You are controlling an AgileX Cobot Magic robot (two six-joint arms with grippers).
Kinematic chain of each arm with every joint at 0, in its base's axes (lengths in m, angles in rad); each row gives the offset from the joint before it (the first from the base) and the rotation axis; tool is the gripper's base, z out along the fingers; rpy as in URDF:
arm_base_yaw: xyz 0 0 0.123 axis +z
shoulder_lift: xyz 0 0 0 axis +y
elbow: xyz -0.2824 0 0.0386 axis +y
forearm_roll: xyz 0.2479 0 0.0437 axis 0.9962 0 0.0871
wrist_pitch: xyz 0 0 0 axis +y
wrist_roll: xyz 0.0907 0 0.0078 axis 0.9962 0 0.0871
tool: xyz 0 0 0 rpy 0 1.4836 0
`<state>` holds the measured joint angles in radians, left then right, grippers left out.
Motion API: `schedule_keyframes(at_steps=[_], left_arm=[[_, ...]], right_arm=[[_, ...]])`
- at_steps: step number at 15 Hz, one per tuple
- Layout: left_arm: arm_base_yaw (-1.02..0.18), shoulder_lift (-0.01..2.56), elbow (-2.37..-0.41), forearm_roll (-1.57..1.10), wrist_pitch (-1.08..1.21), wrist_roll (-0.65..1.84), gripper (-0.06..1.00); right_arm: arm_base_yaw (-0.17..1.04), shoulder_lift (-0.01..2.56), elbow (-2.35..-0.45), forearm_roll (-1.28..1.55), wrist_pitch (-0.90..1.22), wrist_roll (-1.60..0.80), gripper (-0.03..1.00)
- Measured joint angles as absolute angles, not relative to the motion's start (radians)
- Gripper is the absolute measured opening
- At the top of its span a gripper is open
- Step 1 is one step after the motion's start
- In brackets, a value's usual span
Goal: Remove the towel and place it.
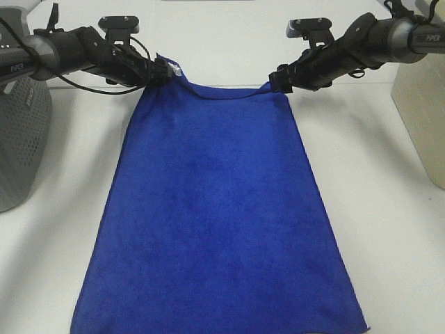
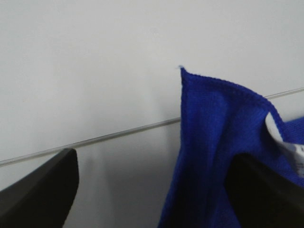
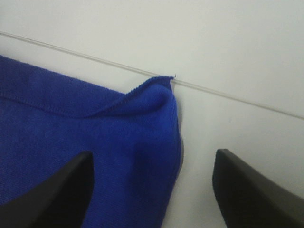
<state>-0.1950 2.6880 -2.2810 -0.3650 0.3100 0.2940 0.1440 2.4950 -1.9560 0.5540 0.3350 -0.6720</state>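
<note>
The royal-blue towel [image 1: 215,209] lies spread flat on the white table [image 1: 389,229], running from the front edge to the back. Its white tag [image 1: 178,71] is at the far left corner. My left gripper [image 1: 167,72] is at that corner. In the left wrist view [image 2: 152,190] its jaws stand wide apart, with the towel corner [image 2: 213,142] and tag [image 2: 285,142] rising beside one finger [image 2: 266,194]. My right gripper [image 1: 278,81] is at the far right corner. In the right wrist view [image 3: 152,185] it is open, with the towel corner [image 3: 142,123] between its fingers.
A grey perforated basket [image 1: 21,139] stands at the left edge, under the left arm. A beige box [image 1: 421,118] stands at the right edge. White table surface shows on both sides of the towel and behind it.
</note>
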Motion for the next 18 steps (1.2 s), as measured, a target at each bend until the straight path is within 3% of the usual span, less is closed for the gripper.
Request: schedule_keyframes(at_steps=[6, 9, 18], left_arm=[[-0.195, 2.632, -2.284, -0.318, 0.303, 0.287, 0.77], [-0.195, 2.632, -2.286, -0.346, 0.348, 0.118, 0.77], [-0.192, 2.629, -2.288, -0.438, 0.436, -0.044, 0.77]], right_arm=[[0.144, 2.428, -1.956, 0.543, 0.391, -0.663, 0.69], [0.144, 2.398, -1.956, 0.539, 0.532, -0.648, 0.69], [0.144, 2.317, -1.956, 0.482, 0.795, -0.572, 0.69]])
